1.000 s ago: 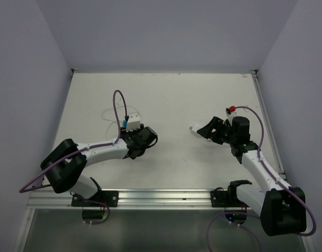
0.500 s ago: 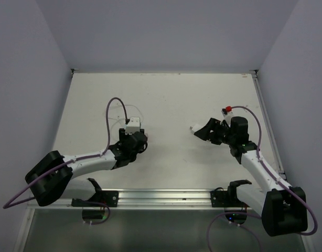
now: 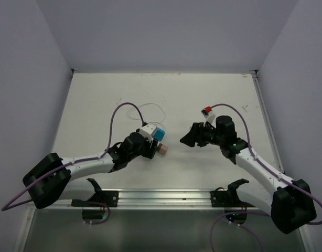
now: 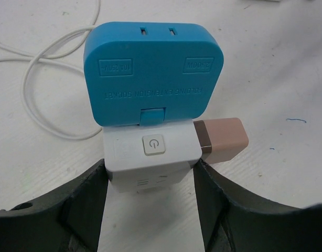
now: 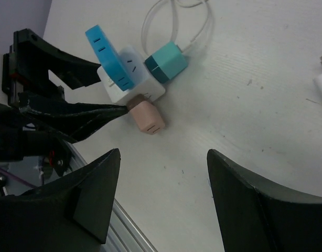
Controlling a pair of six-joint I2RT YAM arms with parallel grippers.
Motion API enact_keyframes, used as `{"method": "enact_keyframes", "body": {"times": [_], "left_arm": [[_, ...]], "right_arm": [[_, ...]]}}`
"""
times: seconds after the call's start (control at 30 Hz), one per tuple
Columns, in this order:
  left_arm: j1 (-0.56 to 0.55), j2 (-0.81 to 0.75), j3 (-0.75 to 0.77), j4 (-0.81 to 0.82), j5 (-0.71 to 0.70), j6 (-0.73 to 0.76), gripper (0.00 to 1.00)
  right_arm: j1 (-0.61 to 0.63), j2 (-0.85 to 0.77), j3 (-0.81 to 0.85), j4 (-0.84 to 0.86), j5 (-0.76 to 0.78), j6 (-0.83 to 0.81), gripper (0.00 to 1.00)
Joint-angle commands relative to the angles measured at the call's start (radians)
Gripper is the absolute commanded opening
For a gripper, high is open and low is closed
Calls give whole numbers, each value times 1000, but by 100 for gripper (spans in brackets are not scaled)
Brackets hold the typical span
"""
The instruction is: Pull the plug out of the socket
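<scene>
White plastic socket sits clamped between the fingers of my left gripper, low over the table near its middle. I see a pink plug jutting from one side face, a blue folding extension socket on another, and a teal plug with a white cable behind. My right gripper hangs spread wide and empty, near the pink plug.

even bright overhead light, soft shadows, sharp focus, near jaws slightly blurred.
</scene>
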Motion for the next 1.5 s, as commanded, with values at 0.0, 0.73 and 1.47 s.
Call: {"method": "enact_keyframes", "body": {"times": [0.0, 0.73, 1.47], "left_arm": [[-5, 18, 10, 87, 121, 39, 43], [-22, 64, 38, 110, 214, 30, 33], [-24, 124, 76, -28, 151, -15, 0]], "right_arm": [[77, 30, 44, 66, 43, -34, 71], [313, 362, 285, 117, 234, -112, 65], [326, 356, 387, 76, 225, -84, 0]]}}
